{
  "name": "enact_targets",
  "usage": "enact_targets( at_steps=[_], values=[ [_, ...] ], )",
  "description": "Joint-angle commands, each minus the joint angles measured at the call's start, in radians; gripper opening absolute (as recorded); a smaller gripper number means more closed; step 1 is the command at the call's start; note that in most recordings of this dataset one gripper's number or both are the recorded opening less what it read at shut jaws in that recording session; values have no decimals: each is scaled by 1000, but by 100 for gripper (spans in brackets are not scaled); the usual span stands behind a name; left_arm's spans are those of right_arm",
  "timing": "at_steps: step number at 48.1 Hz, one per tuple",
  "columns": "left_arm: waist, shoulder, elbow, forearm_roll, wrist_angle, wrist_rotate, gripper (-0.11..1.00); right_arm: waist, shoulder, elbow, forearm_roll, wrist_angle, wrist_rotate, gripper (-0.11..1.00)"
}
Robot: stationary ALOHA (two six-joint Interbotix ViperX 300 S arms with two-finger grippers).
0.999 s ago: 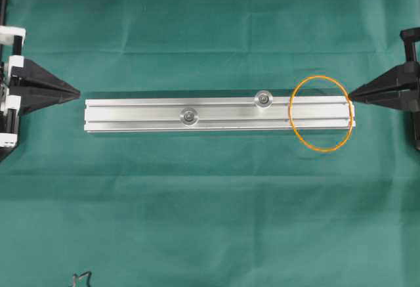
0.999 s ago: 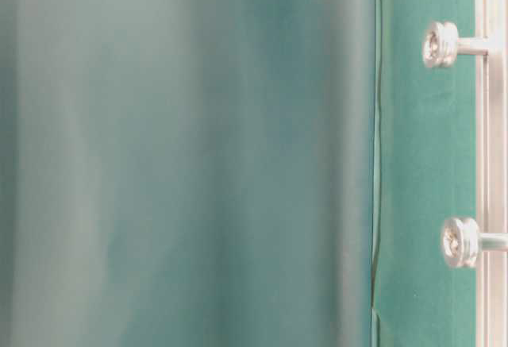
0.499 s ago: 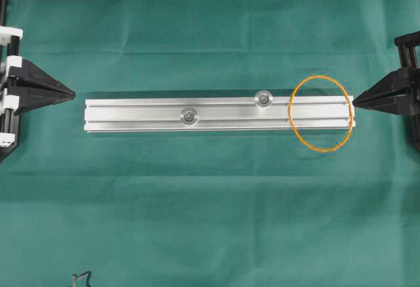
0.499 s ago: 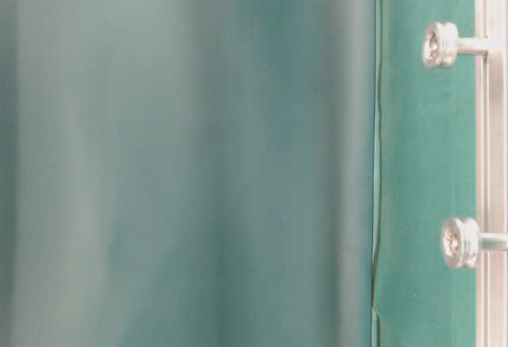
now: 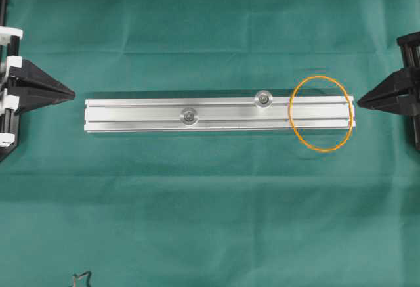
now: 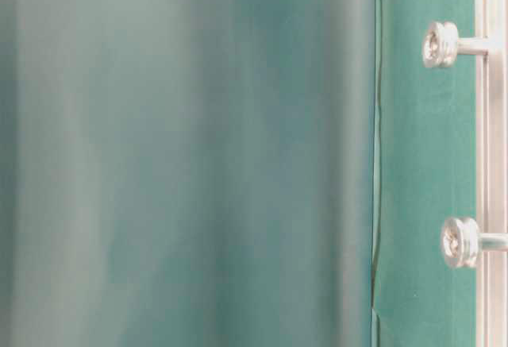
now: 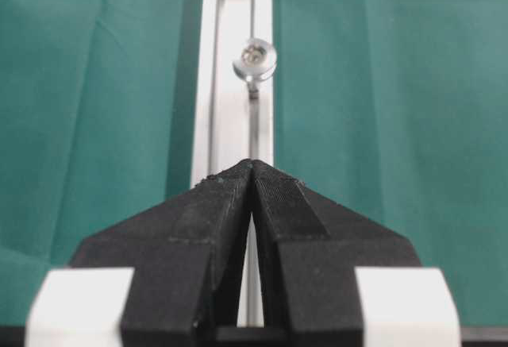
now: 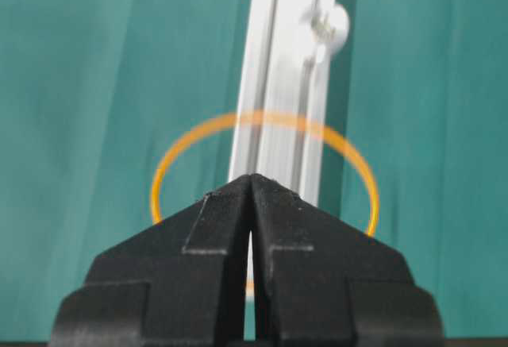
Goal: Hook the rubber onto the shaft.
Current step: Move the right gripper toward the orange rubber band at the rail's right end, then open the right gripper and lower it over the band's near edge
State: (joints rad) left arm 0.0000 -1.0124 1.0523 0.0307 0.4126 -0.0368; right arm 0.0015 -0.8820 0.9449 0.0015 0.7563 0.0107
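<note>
Right gripper [image 5: 358,103] closed and empty, held just off the rail [image 5: 220,115] end, left gripper [image 5: 72,94] likewise closed, rubber [image 5: 320,113] laid across the rail's right end, shaft [image 5: 264,98] beside it.

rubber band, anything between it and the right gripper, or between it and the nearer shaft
Nothing visible does. The right gripper, shut, sits just off the rail's end with only bare green cloth before the rubber band. From the band to the nearer shaft, only open rail top shows.
</note>
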Motion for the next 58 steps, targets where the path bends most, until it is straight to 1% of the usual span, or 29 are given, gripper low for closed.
enact_targets(
  at_steps=[1, 9, 17, 30, 58],
  values=[
    [2, 9, -28, 2, -5, 0, 0, 2, 11, -40, 3, 67, 3, 3],
    [2, 9, -28, 2, -5, 0, 0, 2, 15, -60, 3, 204, 3, 3],
    [2, 11, -28, 2, -5, 2, 0, 2, 15, -64, 3, 270, 5, 3],
    [3, 11, -28, 2, -6, 0, 0, 2, 23, -77, -2, 313, 3, 3],
    [3, 11, -28, 2, -11, 0, 0, 2, 77, -75, -2, 314, 3, 3]
  ],
)
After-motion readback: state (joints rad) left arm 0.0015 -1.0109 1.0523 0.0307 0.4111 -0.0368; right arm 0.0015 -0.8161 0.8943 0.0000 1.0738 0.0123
